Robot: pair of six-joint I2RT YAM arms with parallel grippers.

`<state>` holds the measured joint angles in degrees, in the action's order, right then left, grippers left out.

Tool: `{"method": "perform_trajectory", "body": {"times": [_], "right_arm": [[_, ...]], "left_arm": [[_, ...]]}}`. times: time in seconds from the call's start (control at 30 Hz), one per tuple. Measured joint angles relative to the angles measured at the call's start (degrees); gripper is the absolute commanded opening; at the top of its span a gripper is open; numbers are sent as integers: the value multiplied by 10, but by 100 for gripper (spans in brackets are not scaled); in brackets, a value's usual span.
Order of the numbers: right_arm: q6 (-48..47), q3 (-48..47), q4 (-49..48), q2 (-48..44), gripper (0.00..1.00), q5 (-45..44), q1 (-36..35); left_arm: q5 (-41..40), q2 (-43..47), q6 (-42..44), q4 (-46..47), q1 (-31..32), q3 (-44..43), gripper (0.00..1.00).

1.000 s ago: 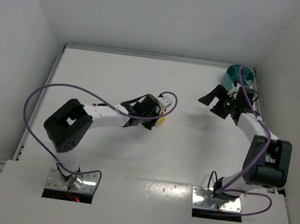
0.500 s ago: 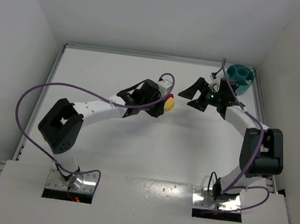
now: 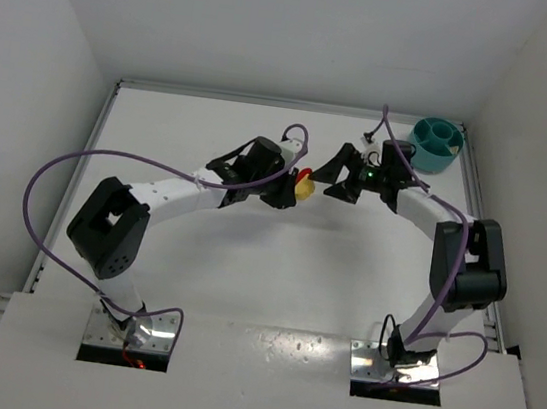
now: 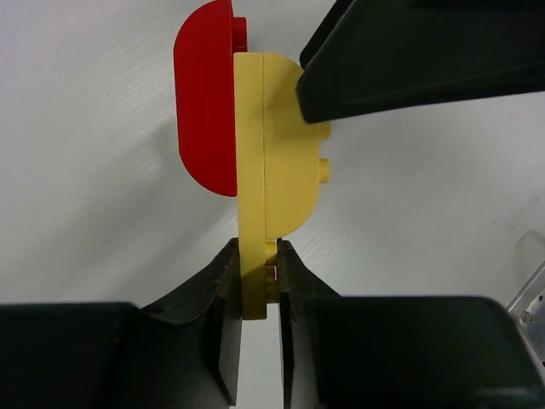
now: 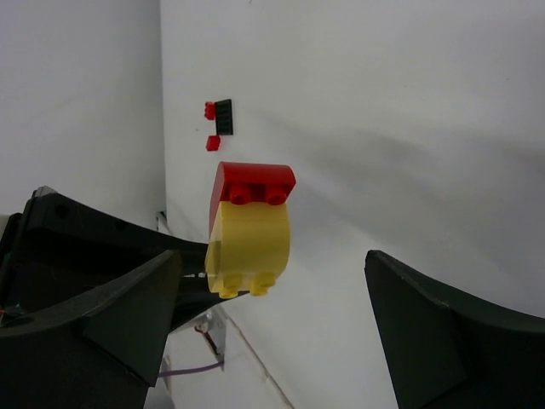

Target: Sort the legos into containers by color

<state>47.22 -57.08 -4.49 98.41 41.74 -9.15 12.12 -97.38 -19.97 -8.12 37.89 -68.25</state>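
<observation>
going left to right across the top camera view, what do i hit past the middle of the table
left gripper, jaws shut on the next item → red and yellow brick stack → right gripper, jaws open → teal bowl

The yellow rounded plastic brick (image 4: 277, 170) is smooth and slightly glossy, with a soft sheen along its moulded edges. The red rounded plastic brick (image 4: 209, 94) has the same hard, polished finish (its studs catch small highlights in the right wrist view). The left gripper (image 4: 258, 256) has fingers (image 4: 196, 315) of matt black plastic, faintly grainy, and the fingers (image 5: 443, 341) of the right gripper (image 5: 273, 260) look alike. The white table top (image 3: 276, 265) is matt and even. The round teal plastic bowl (image 3: 436, 145) is smooth. The bare metal base plates (image 3: 100, 333) under the arms look shiny and speckled.
</observation>
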Motion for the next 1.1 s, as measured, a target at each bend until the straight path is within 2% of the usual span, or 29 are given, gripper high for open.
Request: {"method": "perform_trajectory", "body": {"times": [0.03,0.17,0.2,0.37,0.4,0.5,0.6,0.73,0.9,1.1], "right_arm": [[2,-2,0,3,88,5,-2],[8,-9,-3,16,73,13,-16],[10,-9,-5,17,64,16,-16],[18,-9,-21,18,36,23,-19],[21,-9,-25,18,25,22,-19],[33,-7,-35,18,6,20,-19],[37,-6,-45,17,0,19,-20],[33,-4,-48,15,0,29,-21],[14,4,-37,3,0,55,-15],[-71,16,29,-36,0,29,-9]], "left_arm": [[2,0,0,0,0,0,0],[5,0,-1,0,0,0,0],[5,0,-1,0,0,0,0],[5,0,-1,0,-2,0,0],[6,0,-1,1,-4,0,0],[18,0,0,7,-14,2,0],[39,0,0,10,-28,4,0],[51,0,-1,14,-54,10,0],[35,0,-2,9,-121,23,0],[28,6,1,9,-175,30,0]]}}
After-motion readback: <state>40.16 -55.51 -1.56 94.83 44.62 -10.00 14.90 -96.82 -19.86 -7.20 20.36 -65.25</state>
